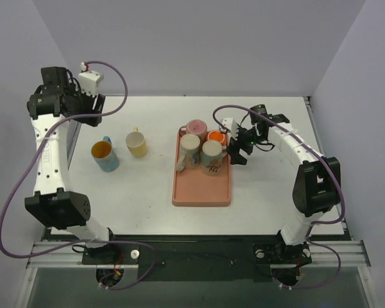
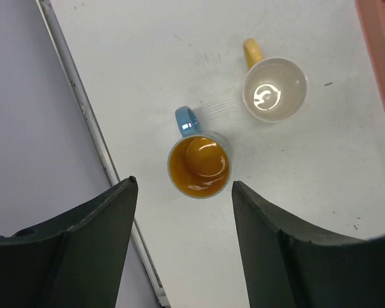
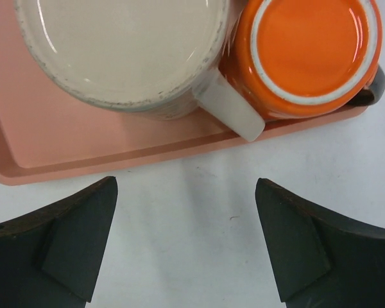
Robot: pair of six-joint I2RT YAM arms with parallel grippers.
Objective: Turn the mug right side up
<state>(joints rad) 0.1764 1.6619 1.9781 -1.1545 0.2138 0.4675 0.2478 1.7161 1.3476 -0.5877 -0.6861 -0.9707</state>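
A robotics lab test cell: plain grey partition walls (image 1: 199, 45) box in a white table (image 1: 147, 186), with an aluminium mounting rail (image 1: 199, 251) and looping purple cables (image 1: 16, 186).

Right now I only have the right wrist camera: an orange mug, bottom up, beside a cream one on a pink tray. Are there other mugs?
Observer: Two more share that salmon-pink plastic tray: a pink ceramic mug and a second cream ceramic mug.
Operator: Any off the tray?
Observer: Two stand upright on the white table: a blue mug with an orange inside and a yellow mug with a white inside.
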